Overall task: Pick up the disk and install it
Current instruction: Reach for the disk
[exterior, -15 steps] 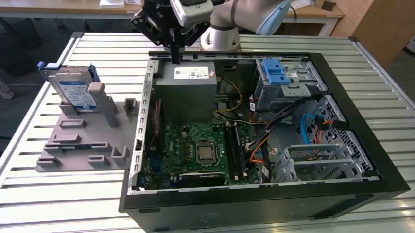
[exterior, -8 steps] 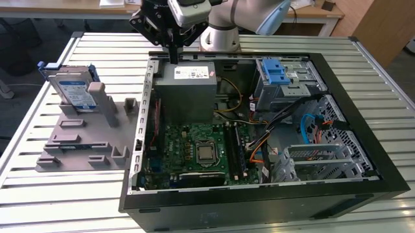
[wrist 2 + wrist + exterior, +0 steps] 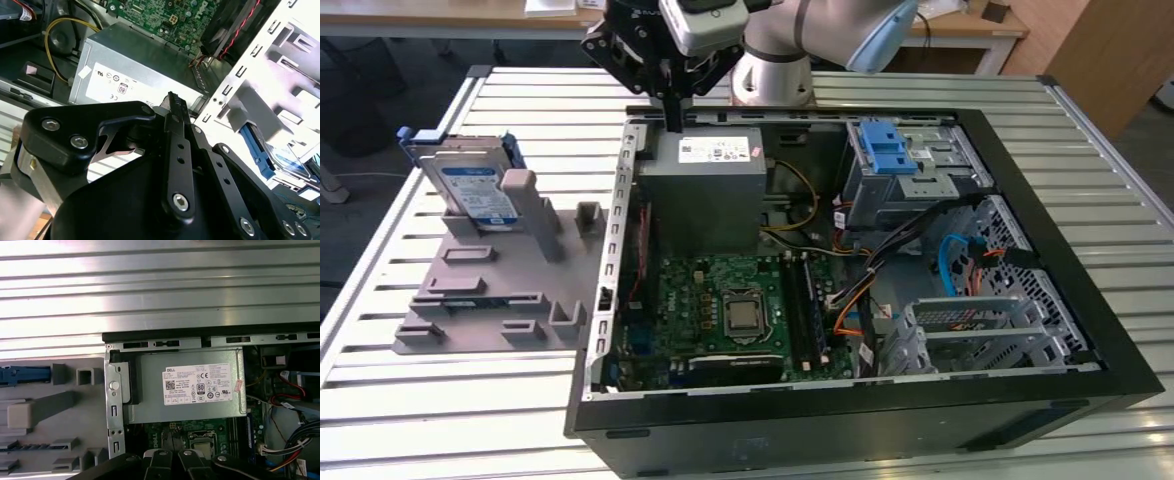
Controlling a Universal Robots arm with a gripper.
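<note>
The pick-up is not yet begun. The gripper (image 3: 674,120), jaws together and empty, hovers over the power supply (image 3: 707,185) at the computer case's far edge. The disk (image 3: 470,188) stands upright in the grey holder (image 3: 487,300), well apart at the exterior view's left. Grasping it likely calls for opened jaws above its top edge.

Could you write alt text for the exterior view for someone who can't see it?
The gripper, fingers shut and empty, hangs over the far edge of an open computer case, above its power-supply box. The disk stands untouched in a grey holder at the exterior view's left.
</note>
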